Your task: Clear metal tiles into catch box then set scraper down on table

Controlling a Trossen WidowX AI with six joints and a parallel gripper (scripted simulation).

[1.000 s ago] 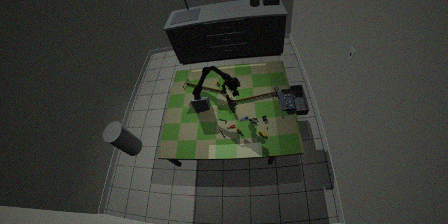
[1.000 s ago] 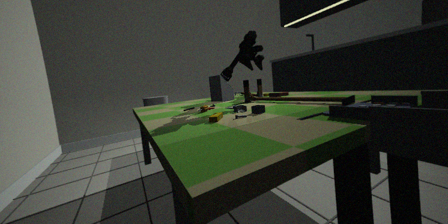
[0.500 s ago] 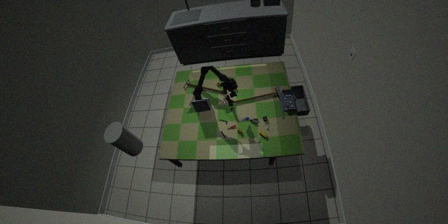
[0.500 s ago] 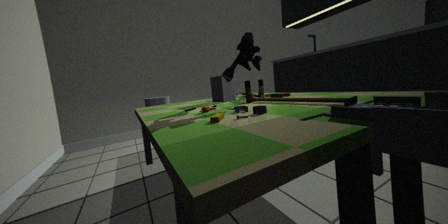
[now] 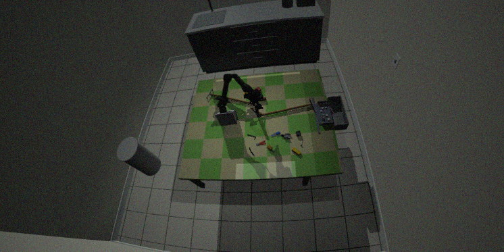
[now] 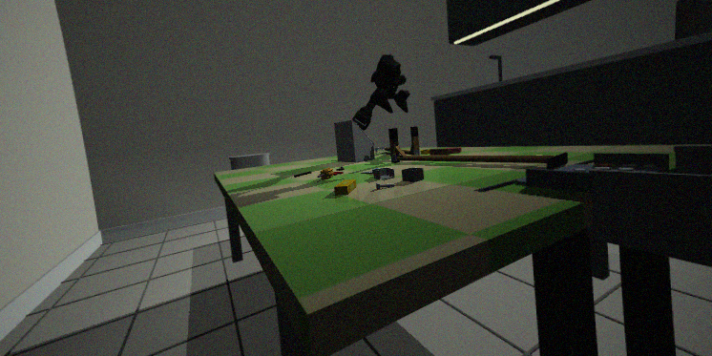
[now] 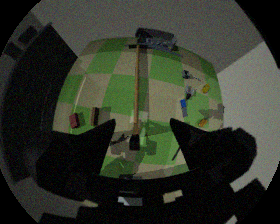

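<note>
The long scraper (image 5: 287, 109) (image 6: 472, 157) (image 7: 137, 90) lies on the table, its wooden shaft running to the steel plate (image 5: 328, 123). Its dark upright handle (image 6: 393, 144) (image 7: 135, 142) is at the near end. Its wide blade is at the plate's near edge. Several metal tiles (image 5: 323, 116) are on the plate. The catch box (image 5: 340, 127) is at the plate's far end; its contents are too dark to tell. My gripper (image 5: 261, 104) (image 6: 399, 111) (image 7: 143, 121) is open and empty, above the table near the handle end, not touching it.
A second wooden-shafted tool (image 5: 230, 99) with a rake-like end lies at the left. A grey block (image 5: 226, 117) stands beside the arm's base. Small items, including a blue one (image 5: 276, 134) (image 7: 183, 104) and a yellow block (image 5: 296, 151) (image 6: 345, 187), lie on the table's front side.
</note>
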